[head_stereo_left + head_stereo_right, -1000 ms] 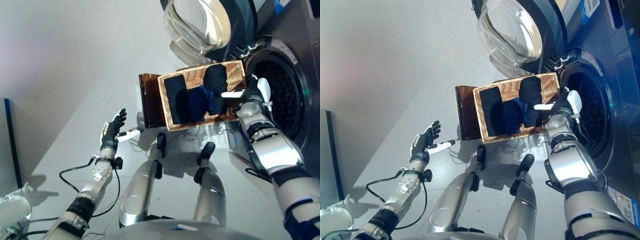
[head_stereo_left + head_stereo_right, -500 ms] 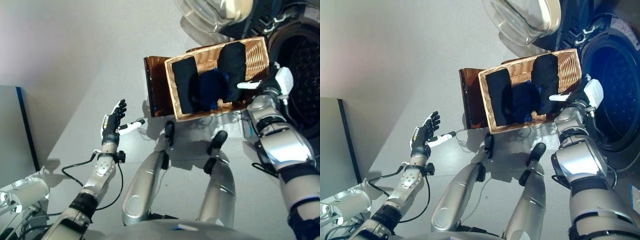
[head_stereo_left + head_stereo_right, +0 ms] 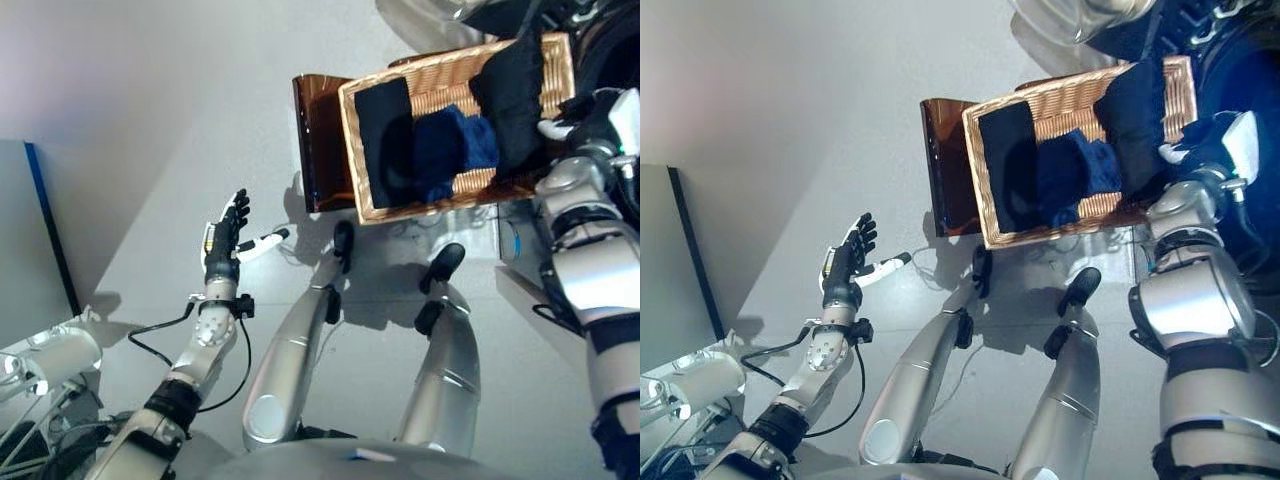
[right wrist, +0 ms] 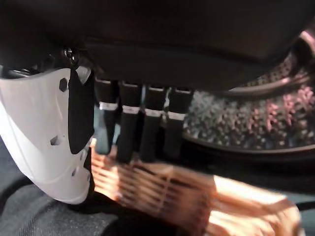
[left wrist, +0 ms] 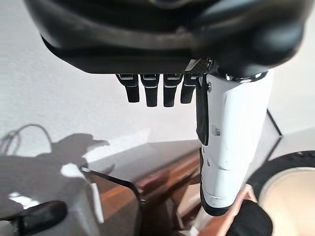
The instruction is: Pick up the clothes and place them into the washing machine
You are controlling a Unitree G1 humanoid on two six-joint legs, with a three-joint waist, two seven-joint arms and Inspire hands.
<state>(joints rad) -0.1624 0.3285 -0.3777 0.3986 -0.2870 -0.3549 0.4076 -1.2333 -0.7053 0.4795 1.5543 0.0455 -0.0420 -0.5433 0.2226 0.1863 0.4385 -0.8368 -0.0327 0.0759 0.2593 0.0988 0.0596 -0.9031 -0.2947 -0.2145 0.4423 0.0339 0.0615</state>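
Note:
A wicker basket (image 3: 440, 207) stands on a brown stand in front of the washing machine (image 3: 1250, 60). It holds a black cloth (image 3: 385, 140), a blue cloth (image 3: 450, 150) and another black cloth (image 3: 515, 90). My right hand (image 3: 597, 112) is at the basket's end nearest the machine, fingers (image 4: 130, 128) straight over the wicker rim (image 4: 162, 189), white-covered thumb (image 4: 44, 132) above dark cloth. The drum (image 4: 256, 108) shows just past the fingers. My left hand (image 3: 225, 240) hangs open over the bare floor, far from the basket, holding nothing.
The brown stand (image 3: 318, 140) shows beyond the basket's far side. The machine's glass door (image 3: 1080, 10) hangs open above the basket. A dark panel (image 3: 30, 240) and a white cylinder (image 3: 50, 355) lie at the lower left.
The whole picture has shifted, so the camera has moved. My right hand stays at the basket's end by the drum, and my left hand stays raised and open.

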